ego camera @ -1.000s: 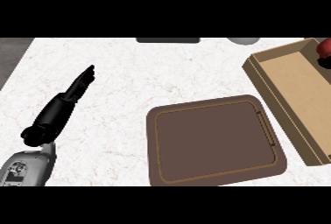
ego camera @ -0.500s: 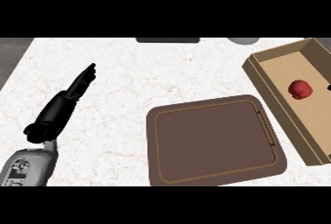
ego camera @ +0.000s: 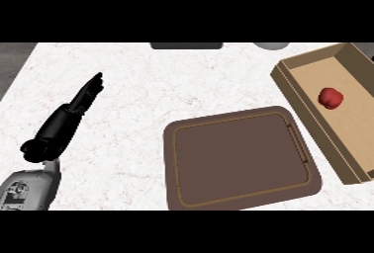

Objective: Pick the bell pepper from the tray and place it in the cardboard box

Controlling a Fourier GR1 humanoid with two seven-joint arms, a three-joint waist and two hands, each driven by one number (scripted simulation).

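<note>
The bell pepper (ego camera: 331,97) already lies inside the cardboard box (ego camera: 312,116) at upper right, the tray (ego camera: 241,158) bare, so placing looks done; the left hand (ego camera: 76,106) rests straight-fingered at left, leaving nothing further to do.

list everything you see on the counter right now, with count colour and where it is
red bell pepper: one, red, inside the cardboard box, near its far half
tan cardboard box: one, tan, right side of the counter
dark brown square tray: one, dark brown, centre right, nothing on it
white speckled counter: one, white
dark flat object: one, dark grey, far edge, cut off
grey round object: one, grey, far edge, cut off
left robot hand: one, black, fingers straight, resting at left; right robot hand not in view
</note>
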